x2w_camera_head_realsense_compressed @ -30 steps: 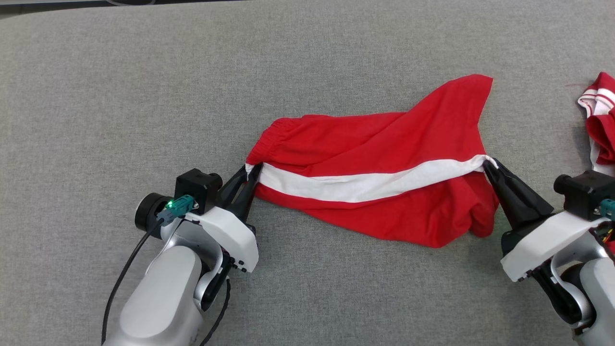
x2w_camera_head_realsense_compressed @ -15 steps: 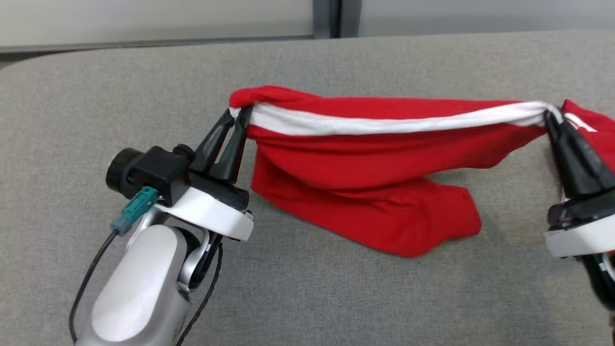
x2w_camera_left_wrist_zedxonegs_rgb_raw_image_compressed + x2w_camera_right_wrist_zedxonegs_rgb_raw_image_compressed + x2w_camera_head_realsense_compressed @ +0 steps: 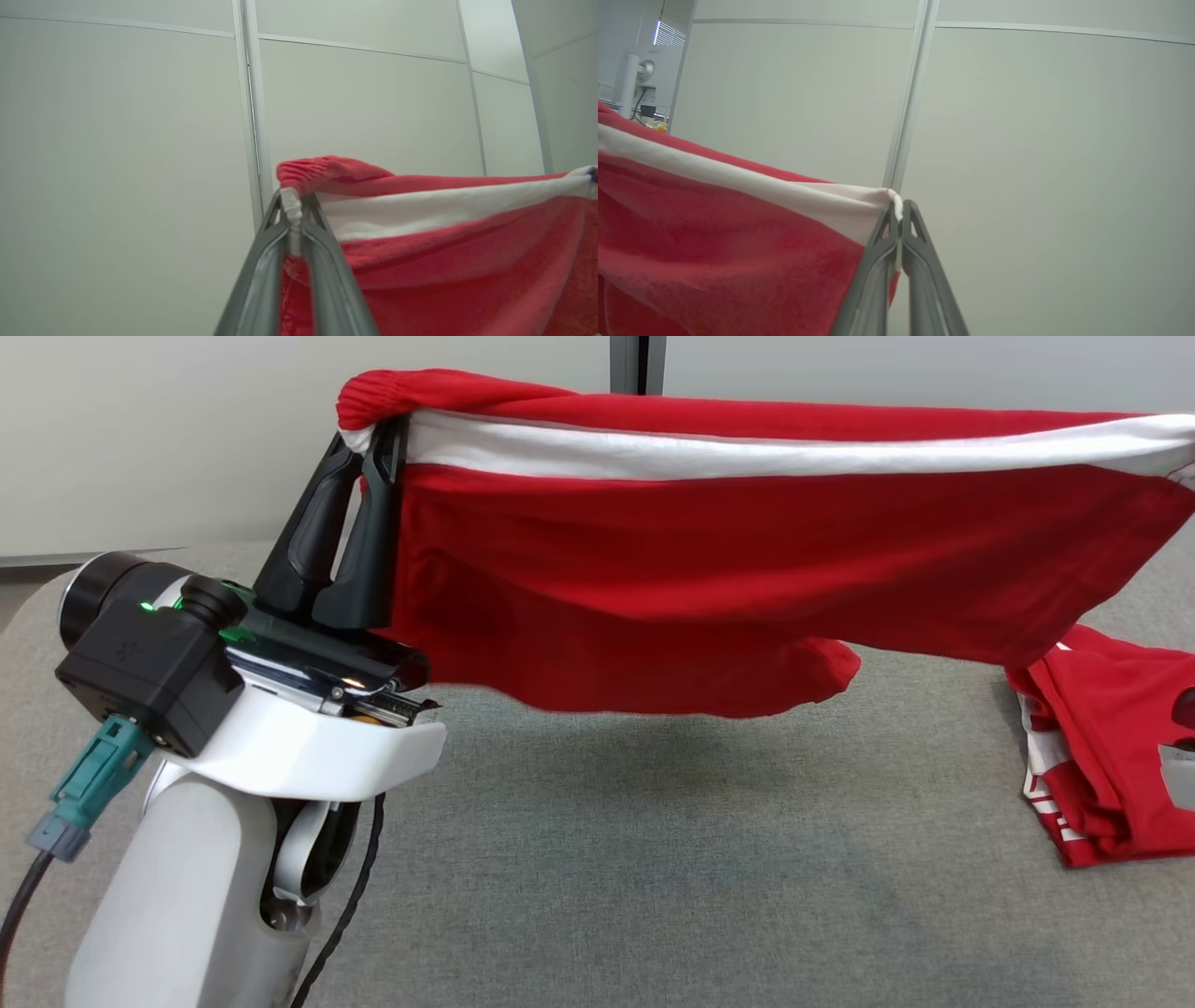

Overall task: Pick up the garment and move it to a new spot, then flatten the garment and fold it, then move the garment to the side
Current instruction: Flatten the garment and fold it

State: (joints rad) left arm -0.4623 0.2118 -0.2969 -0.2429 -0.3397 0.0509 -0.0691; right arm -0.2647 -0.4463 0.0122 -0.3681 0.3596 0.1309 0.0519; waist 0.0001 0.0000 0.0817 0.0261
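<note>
"Two claws were on the red shorts [image 3: 700, 560], were they?"

"Yes, one at each end. The left claw [image 3: 372, 429] was clenched on the left end of the white stripe [image 3: 747, 453], just under the elastic waistband [image 3: 401, 387], which bunched over its tips. Its wrist view showed a pinch of white cloth squeezed between the two fingers."

"And the other one?"

"The right claw [image 3: 900, 210] was clamped tight on the stripe's right end, with a thin fold of white cloth between its fingers."

"Where were the shorts themselves?"

"Up in the air, above the grey bench [image 3: 607, 859]. They were stretched out sideways from left to right, stripe along the top, red cloth hanging below it like a curtain. The lowest fold on the left half looked clear of the bench, with a soft shadow beneath."

"Anything else on the bench?"

"A red-and-white garment [image 3: 1111, 747] lay in a heap at the right side, below the right end of the shorts. I could not tell whether the two touched. Behind everything stood a pale panelled wall [image 3: 187, 429]."
</note>
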